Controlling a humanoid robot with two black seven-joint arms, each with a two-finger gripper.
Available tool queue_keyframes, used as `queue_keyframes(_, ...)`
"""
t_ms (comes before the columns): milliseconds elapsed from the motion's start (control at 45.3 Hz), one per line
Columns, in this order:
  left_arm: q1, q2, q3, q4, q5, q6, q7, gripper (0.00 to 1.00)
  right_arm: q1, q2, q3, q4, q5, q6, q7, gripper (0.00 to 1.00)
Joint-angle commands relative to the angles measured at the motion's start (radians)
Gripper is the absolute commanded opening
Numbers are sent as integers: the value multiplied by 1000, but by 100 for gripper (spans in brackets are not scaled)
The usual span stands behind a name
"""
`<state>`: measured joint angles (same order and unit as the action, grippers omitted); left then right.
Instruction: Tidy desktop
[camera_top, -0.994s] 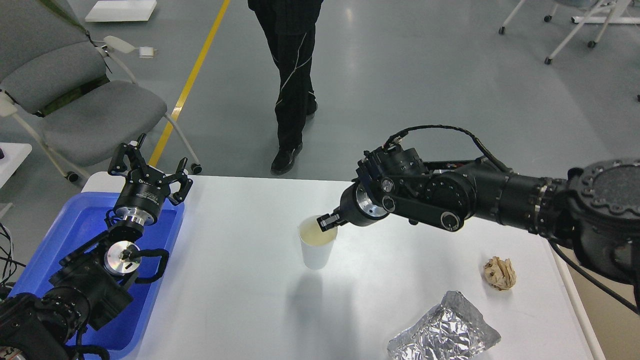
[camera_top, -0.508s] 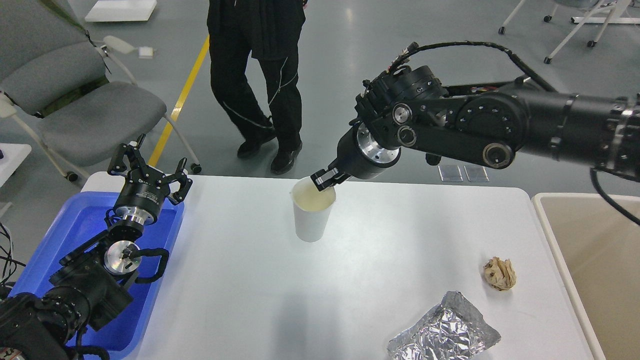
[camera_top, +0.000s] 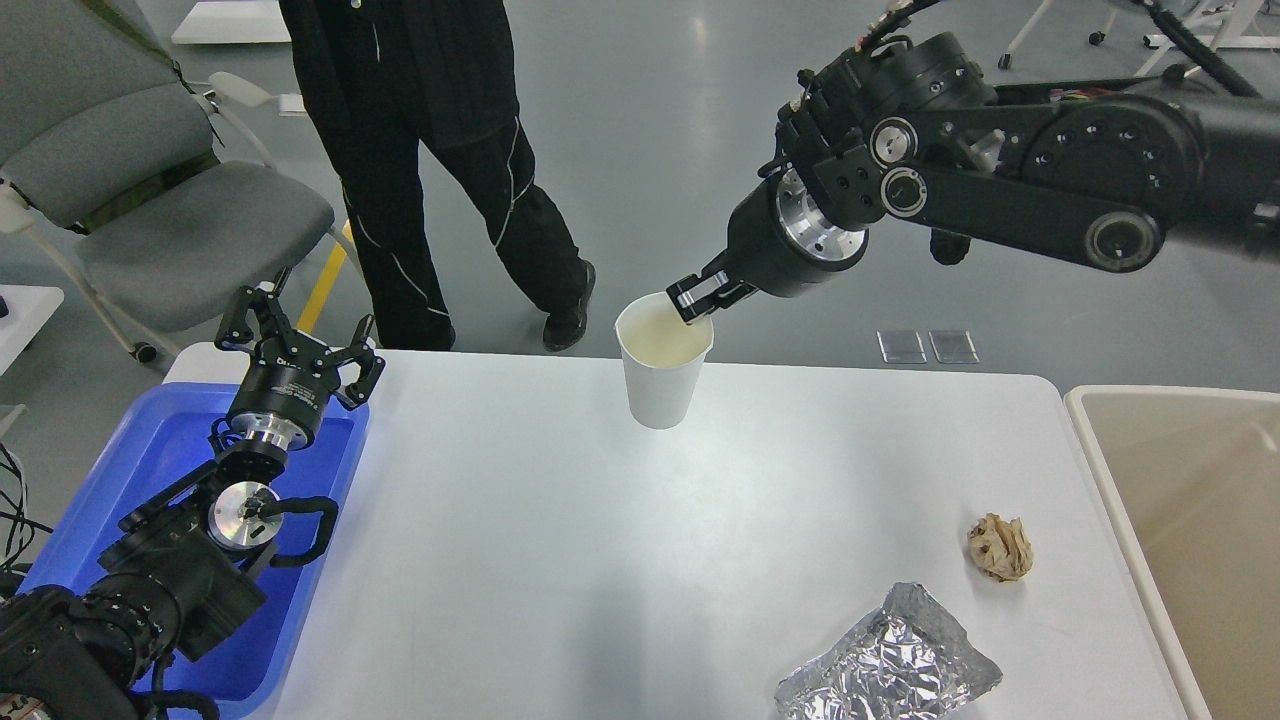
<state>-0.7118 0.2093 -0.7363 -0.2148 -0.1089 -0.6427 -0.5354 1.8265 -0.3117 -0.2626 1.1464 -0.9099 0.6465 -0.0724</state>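
Note:
The white desktop (camera_top: 520, 540) fills the lower middle of the head view. My right gripper (camera_top: 693, 298) is shut on the rim of a white paper cup (camera_top: 660, 385) and holds it upright above the desktop's far edge. A crumpled brown paper ball (camera_top: 999, 546) lies at the right on the desktop. A crumpled silver foil piece (camera_top: 885, 660) lies at the front right. My left gripper (camera_top: 295, 325) is open and empty above the far end of the blue tray (camera_top: 130, 470).
A beige bin (camera_top: 1190, 510) stands beside the desktop's right edge. A person in black (camera_top: 430, 150) stands just behind the far edge, left of the cup. A grey chair (camera_top: 150, 190) is at the far left.
My right arm has lifted the cup off the desktop, almost straight up. The person has walked left and closer. The left arm has not moved.

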Motion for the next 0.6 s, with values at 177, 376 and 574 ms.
queue_keyframes(177, 0, 1, 0, 0, 0, 0, 0, 100, -42, -282, 14, -8, -33, -21, 0, 0)
queue_keyframes(376, 0, -1, 0, 0, 0, 0, 0, 100, -110, -483, 20, -13, -33, -70, 2, 0)
queue_keyframes(574, 0, 1, 0, 0, 0, 0, 0, 100, -321, -672, 140, -28, -33, -180, 3, 0)
